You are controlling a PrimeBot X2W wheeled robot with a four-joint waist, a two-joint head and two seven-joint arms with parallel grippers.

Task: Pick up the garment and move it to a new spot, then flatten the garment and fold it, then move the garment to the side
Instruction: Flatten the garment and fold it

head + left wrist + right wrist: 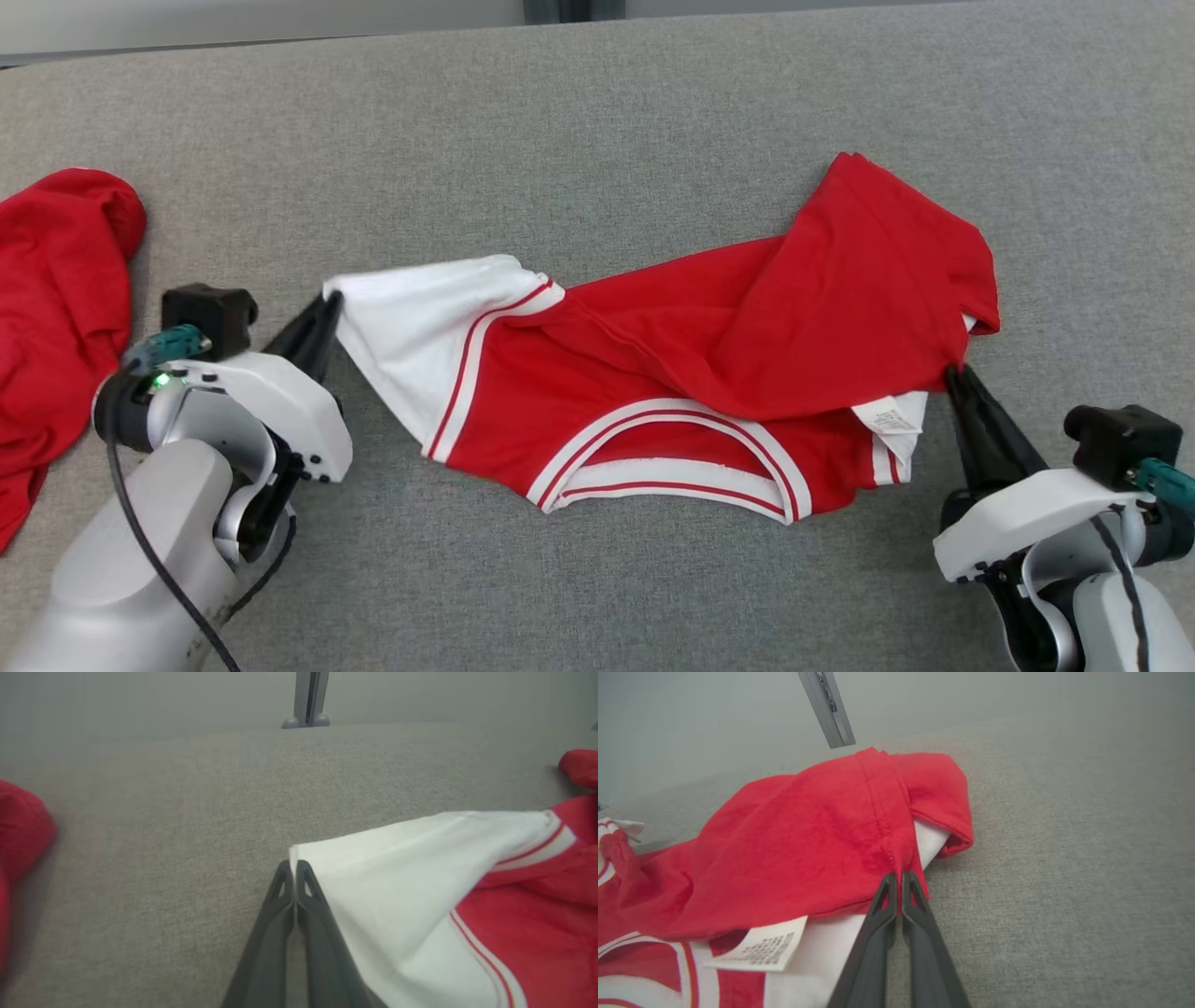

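Note:
The garment [653,373] is a red shirt with white sleeves and red-and-white striped trim, lying crumpled across the middle of the grey table, collar toward me. My left gripper [329,308] is shut on the corner of its white sleeve [397,882]; the left wrist view shows the fingertips [294,868] pinched together at that corner. My right gripper [954,373] is shut on a red fold at the garment's right edge [859,835], and its closed tips [899,879] bite the cloth just above the care label [761,949].
A second red cloth [56,299] lies bunched at the table's left edge, beside my left arm. Grey fabric table surface [597,121] stretches behind the garment to the far edge. A grey post [308,700] stands beyond the table.

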